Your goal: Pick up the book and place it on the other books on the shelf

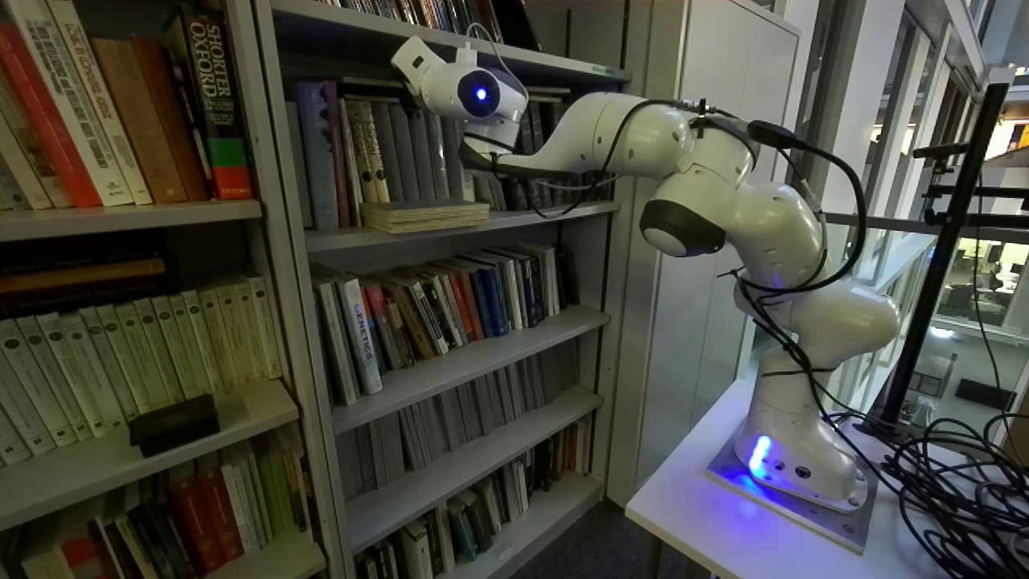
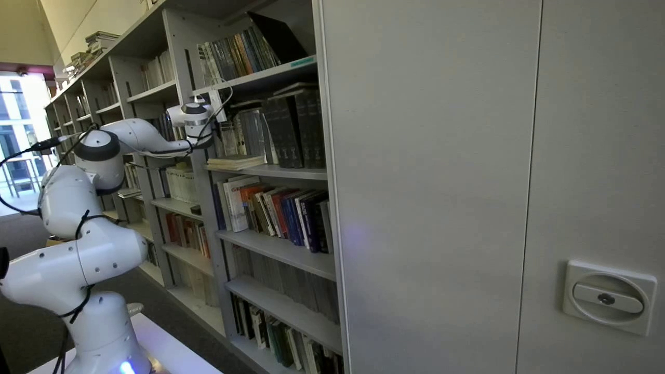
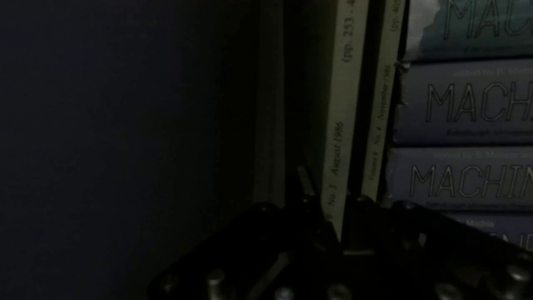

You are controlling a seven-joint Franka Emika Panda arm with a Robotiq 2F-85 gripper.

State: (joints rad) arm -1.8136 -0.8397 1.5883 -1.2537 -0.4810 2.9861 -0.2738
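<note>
Tall bookcase (image 1: 281, 241) seen from here; the arm (image 1: 611, 137), upper centre of the frame, arches above the shelf (image 1: 338, 239), presumably to clear its upright books (image 1: 402, 153). Wrist view, centre: the thin book (image 3: 343, 137), spine outward, pinched by the pincer (image 3: 333, 212), lower centre, probably so it can slide flat across their tops.

Here's the book (image 3: 342, 112), thin, its pale spine reading "August 1986", dull cover deep in shadow, running crosswise just over the tops of the other books (image 1: 410, 153); touching them or not, can't tell! Those stand upright, packed tight, mostly grey and dark, along the grey shelf (image 1: 547, 216).
</note>
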